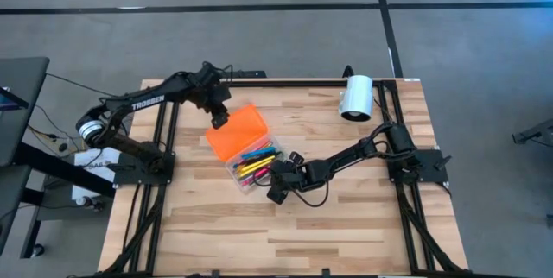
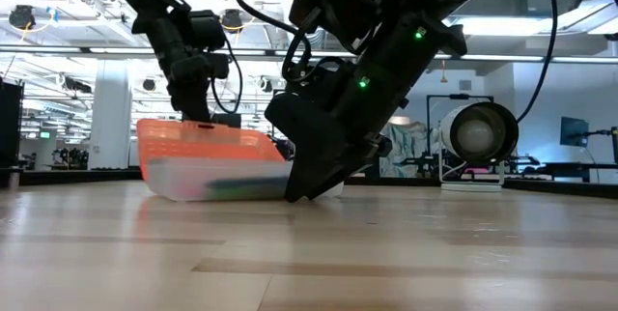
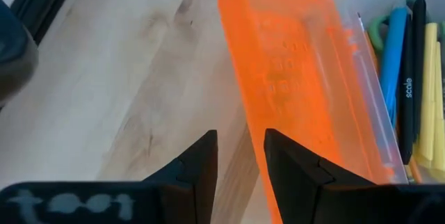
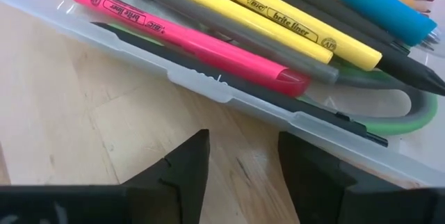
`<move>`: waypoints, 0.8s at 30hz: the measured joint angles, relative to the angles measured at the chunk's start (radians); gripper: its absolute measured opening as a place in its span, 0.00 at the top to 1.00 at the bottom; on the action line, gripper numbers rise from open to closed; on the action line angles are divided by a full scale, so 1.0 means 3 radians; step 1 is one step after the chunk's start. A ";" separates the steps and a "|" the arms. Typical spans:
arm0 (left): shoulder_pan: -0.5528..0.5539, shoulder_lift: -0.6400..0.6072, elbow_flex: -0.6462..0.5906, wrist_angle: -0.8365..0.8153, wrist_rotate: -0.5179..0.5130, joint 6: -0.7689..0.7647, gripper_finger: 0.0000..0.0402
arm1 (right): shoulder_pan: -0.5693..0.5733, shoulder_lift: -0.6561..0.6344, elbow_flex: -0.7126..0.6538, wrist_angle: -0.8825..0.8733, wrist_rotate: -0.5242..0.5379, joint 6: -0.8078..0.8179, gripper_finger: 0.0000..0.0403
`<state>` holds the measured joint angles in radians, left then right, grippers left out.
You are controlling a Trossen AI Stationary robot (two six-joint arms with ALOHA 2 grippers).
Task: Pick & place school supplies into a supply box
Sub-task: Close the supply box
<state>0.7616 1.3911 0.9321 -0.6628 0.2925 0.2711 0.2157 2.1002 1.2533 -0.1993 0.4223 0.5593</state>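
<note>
Mid-table: box lies open, pens and scissors inside.
Handling: light, thin, slick plastic; lid flexes, best taken by its free edge.
Left gripper: part open at that edge, grip unclear.
Right gripper: open, empty, beside box.

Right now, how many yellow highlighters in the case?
2 visible, lying side by side in the clear case base: one yellow highlighter nearer the pink one, the other beyond it. More may be buried.

"TROSSEN" on left arm; "BIC brite liner" on yellow highlighter, pink highlighter.
</note>
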 joint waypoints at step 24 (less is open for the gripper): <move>-0.0140 -0.0003 0.0016 -0.0019 -0.0012 -0.0017 0.73 | -0.0023 -0.0003 0.0000 0.0008 0.0008 -0.0029 0.58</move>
<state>0.7197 1.3903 0.9368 -0.6685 0.2888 0.2661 0.2089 2.0995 1.2533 -0.1970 0.4248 0.5506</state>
